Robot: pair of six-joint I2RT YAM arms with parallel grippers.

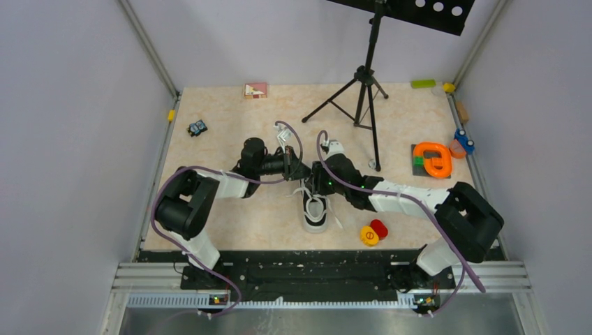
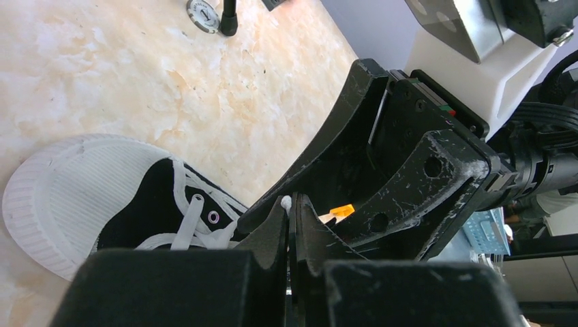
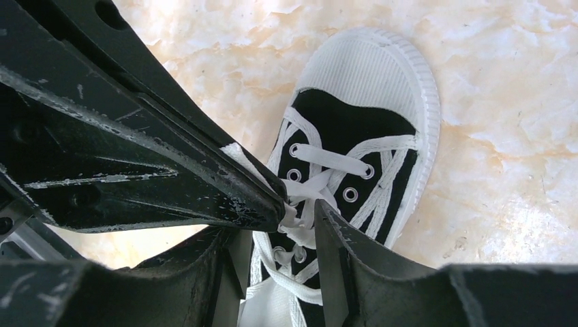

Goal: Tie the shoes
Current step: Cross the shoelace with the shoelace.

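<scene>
Left gripper [image 2: 289,204] pinched shut on the white laces [image 3: 320,160], right gripper [image 3: 278,235] part open astride them, black sneaker [image 1: 315,209] at counter [image 1: 244,216] centre, toe toward 12 o'clock from above.

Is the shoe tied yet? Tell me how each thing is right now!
sneaker: standing on its sole, not tied.
laces: threaded through the eyelets, loose, no bow.
left end effector: shut, pinching a strand of the laces.
right end effector: open, with the laces between its fingers.
</scene>
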